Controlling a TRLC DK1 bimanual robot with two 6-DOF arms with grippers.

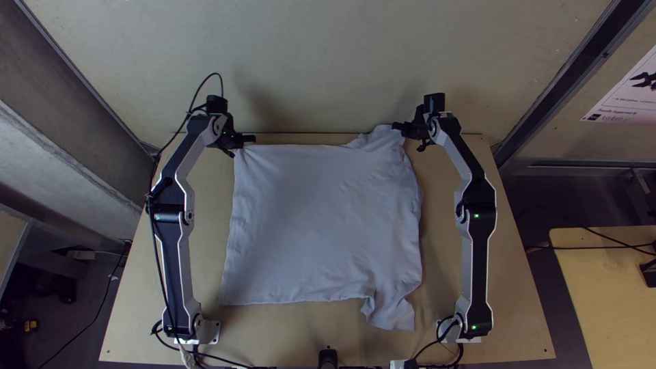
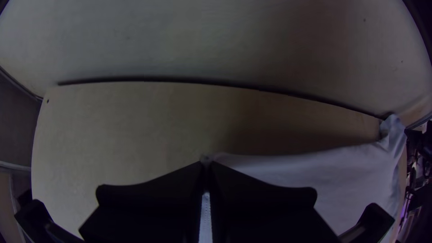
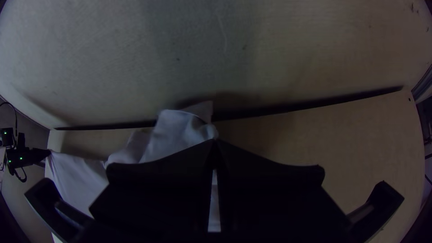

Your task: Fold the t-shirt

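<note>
So the pale white fabric t-shirt (image 1: 321,219) is lying pretty much spread on the light wooden table (image 1: 273,342) between the two arms, and I can't make out any proper fold, so I'd call this the very start. Left black wide-fingered gripper (image 2: 206,164) is clamped on a far corner, and the right black wide-fingered gripper (image 3: 215,141) is pinching the bunched far corner on its side. What's done is basically the grip; the main folds look left to do, plus tidying that rumpled near-side sleeve (image 1: 393,313).
</note>
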